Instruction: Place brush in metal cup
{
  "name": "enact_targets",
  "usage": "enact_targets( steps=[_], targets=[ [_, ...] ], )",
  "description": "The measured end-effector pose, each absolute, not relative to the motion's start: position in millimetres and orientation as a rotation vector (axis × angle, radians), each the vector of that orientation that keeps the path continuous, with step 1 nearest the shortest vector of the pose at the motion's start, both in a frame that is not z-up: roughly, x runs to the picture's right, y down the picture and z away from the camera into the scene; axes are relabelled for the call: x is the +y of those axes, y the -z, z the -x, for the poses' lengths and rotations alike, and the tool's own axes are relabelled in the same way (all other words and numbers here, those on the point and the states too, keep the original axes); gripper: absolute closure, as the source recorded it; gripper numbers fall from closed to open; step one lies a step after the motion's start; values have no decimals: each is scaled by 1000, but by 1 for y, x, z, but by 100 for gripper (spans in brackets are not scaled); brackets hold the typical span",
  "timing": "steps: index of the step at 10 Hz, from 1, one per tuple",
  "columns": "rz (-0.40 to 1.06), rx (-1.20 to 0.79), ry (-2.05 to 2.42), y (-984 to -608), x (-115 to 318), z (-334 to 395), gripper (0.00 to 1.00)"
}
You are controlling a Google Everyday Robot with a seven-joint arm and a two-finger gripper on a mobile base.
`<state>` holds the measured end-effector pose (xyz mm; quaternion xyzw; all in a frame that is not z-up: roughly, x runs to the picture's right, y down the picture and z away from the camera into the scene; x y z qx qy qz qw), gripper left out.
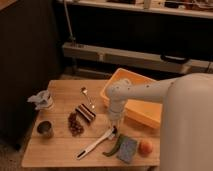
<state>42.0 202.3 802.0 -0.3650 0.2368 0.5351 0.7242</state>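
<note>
The brush (95,145) lies slanted on the wooden table (55,152), its white handle pointing front-left and its wider head to the back right. My gripper (113,128) points straight down onto that head end and is closing on the brush, which still rests on the table. The arm hides part of the head. The metal cup (45,129) stands upright near the table's left edge, well to the left of the gripper, small, dark and shiny.
A yellow-orange tub (137,100) stands at the back right behind the arm. A pale wrinkled bundle (41,100) lies behind the cup; a small spoon (86,95), a dark block (85,113) and dark grapes (75,124) lie between gripper and cup. A green pepper (112,147), a blue sponge (127,149) and an orange fruit (145,147) lie at the front right.
</note>
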Motion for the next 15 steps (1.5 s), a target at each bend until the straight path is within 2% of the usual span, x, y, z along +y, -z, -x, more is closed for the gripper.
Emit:
enact_targets(
  steps=[3,9,14,15],
  targets=[
    [802,507,-1204,-794,196,-39,100],
    [774,400,-1224,-743,160,3,100],
    [721,300,-1140,-705,127,73,100],
    [707,240,-1061,-692,123,110,100]
  ],
)
